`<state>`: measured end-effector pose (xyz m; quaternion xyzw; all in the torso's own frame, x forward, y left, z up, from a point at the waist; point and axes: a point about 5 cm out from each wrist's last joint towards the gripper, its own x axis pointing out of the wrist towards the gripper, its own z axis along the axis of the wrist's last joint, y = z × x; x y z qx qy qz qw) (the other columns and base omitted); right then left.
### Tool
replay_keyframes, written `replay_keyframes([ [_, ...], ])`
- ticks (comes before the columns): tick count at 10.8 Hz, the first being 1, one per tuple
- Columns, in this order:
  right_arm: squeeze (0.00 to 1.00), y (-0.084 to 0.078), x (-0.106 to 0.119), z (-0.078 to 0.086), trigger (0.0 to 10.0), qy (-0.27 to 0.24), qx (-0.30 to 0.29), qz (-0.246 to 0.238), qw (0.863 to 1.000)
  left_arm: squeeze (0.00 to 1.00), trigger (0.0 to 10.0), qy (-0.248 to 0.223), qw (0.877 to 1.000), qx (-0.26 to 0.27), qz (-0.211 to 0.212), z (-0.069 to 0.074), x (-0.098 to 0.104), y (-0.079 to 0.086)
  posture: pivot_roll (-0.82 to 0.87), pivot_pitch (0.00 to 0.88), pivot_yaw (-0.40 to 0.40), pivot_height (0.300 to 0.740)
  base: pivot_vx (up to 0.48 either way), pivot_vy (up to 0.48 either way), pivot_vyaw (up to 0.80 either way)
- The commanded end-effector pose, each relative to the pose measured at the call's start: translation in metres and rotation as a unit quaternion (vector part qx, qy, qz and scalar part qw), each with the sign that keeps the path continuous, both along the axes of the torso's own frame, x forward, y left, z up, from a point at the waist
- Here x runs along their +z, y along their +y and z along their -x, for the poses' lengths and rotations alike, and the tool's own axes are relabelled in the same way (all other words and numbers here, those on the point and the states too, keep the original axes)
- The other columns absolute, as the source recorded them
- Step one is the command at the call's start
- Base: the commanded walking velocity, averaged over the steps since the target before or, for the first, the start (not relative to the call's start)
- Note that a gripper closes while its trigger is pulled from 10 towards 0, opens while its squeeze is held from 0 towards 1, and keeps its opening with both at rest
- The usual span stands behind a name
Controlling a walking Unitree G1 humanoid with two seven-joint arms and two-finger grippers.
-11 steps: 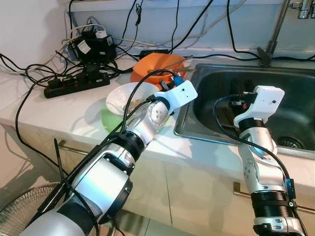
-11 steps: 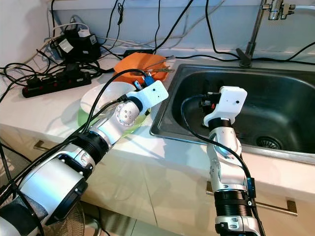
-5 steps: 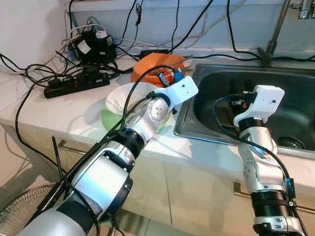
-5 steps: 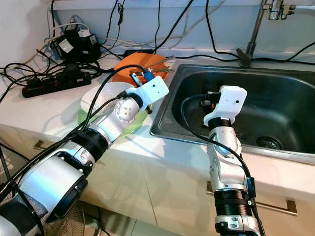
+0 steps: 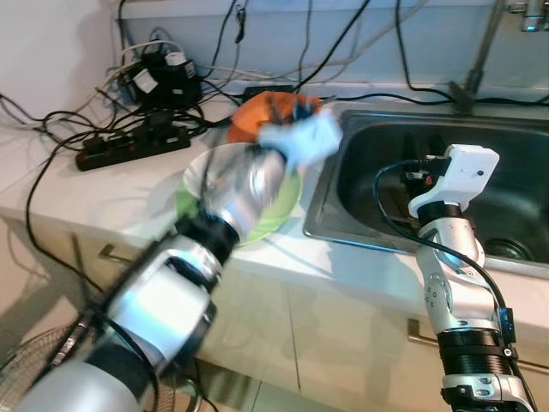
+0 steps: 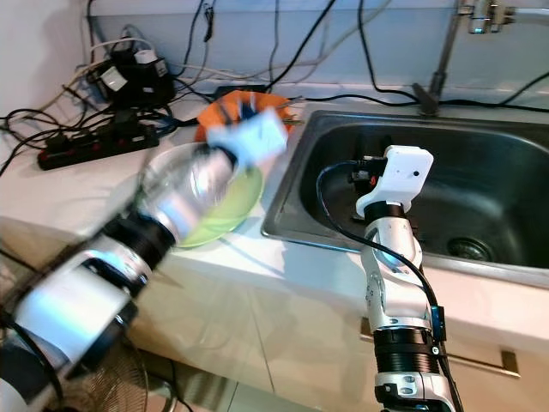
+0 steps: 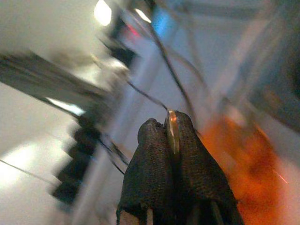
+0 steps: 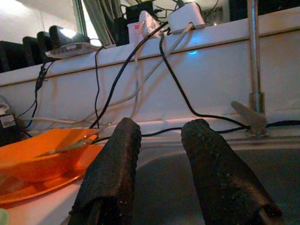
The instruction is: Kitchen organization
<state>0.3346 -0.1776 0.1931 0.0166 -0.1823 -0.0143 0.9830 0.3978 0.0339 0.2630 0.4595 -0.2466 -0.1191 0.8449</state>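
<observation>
The job looks barely begun: the left gripper (image 7: 171, 140), pinched on a thin metal utensil (image 7: 171, 129), blurs above the orange plate (image 5: 274, 110) beside the stacked bowls (image 6: 219, 210), while the right gripper (image 8: 161, 159) hangs open and empty over the sink (image 5: 506, 154).

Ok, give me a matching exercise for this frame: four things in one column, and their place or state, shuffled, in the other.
Things:
1. left gripper
2. right gripper
3. orange plate
4. green plate

Place or state:
A. fingers apart, over the sink
B. on the counter by the sink's near left corner
C. fingers pressed together on a thin metal piece
D. behind the green plate, by the cables

Pairs: 1-C, 2-A, 3-D, 4-B
</observation>
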Motion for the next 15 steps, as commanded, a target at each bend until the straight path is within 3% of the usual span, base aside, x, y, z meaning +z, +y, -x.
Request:
replay_keyframes([
  [1,0.0,0.004,0.003,-0.001,10.0,-0.006,0.004,0.0,1.0,0.0,10.0,-0.04,0.999,-0.013,0.004,0.004,0.015,-0.003,0.03,0.0,0.141,0.74,0.0,0.0,0.0],
  [2,0.0,0.004,0.002,-0.001,10.0,-0.005,0.004,0.0,1.0,0.0,10.0,-0.079,0.993,-0.056,0.061,0.014,0.033,-0.007,0.03,0.0,0.14,0.74,0.0,0.0,0.0],
  [3,0.0,0.004,0.002,-0.001,10.0,-0.004,0.005,0.0,1.0,0.0,10.0,-0.073,0.974,-0.131,0.168,0.027,0.046,-0.012,0.03,0.0,0.14,0.74,0.0,0.0,0.0],
  [4,0.0,0.003,0.003,-0.001,10.0,-0.006,0.005,0.001,1.0,0.0,10.0,-0.059,0.95,-0.186,0.242,0.036,0.052,-0.014,0.03,0.0,0.142,0.74,0.0,0.0,0.0],
  [5,0.0,0.0,0.004,-0.001,10.0,-0.008,0.003,0.003,1.0,0.0,10.0,-0.051,0.935,-0.216,0.277,0.041,0.056,-0.015,0.03,0.0,0.143,0.74,0.0,0.0,0.0],
  [6,0.0,-0.006,0.006,-0.001,10.0,-0.011,-0.004,0.007,1.0,0.0,10.0,-0.021,0.901,-0.266,0.342,0.047,0.061,-0.016,0.03,0.0,0.145,0.74,0.0,0.0,0.0],
  [7,0.24,-0.01,0.009,0.0,10.0,-0.016,-0.007,0.009,1.0,0.0,10.0,0.0,0.879,-0.289,0.378,0.048,0.061,-0.015,0.02,0.0,0.147,0.74,0.0,0.0,0.0],
  [8,1.0,-0.014,0.014,0.0,10.0,-0.022,-0.005,0.01,1.0,0.0,10.0,0.033,0.852,-0.306,0.424,0.047,0.059,-0.012,0.02,0.0,0.147,0.74,0.0,0.0,0.0],
  [9,1.0,-0.015,0.019,0.001,10.0,-0.03,0.006,0.014,0.999,0.0,10.0,0.07,0.826,-0.316,0.461,0.044,0.053,-0.01,0.02,0.0,0.147,0.74,0.0,0.0,0.0],
  [10,1.0,-0.014,0.025,0.002,10.0,-0.037,0.031,0.006,0.999,0.0,10.0,0.106,0.811,-0.322,0.477,0.042,0.042,-0.007,0.02,0.0,0.149,0.74,0.0,0.0,0.0],
  [12,1.0,-0.007,0.033,0.007,10.0,-0.041,0.115,0.002,0.993,0.0,10.0,0.148,0.792,-0.323,0.497,0.04,0.026,-0.004,0.02,0.0,0.147,0.74,0.0,0.0,0.0],
  [14,1.0,0.0,0.037,0.016,10.0,-0.041,0.19,0.043,0.98,0.0,10.0,0.183,0.768,-0.322,0.523,0.039,0.013,0.0,0.01,0.0,0.146,0.74,0.0,0.0,0.0],
  [15,1.0,0.008,0.035,0.023,10.0,-0.031,0.24,0.052,0.969,0.0,10.0,0.202,0.75,-0.328,0.538,0.04,0.01,-0.001,0.0,0.0,0.151,0.74,0.0,0.0,0.0],
])
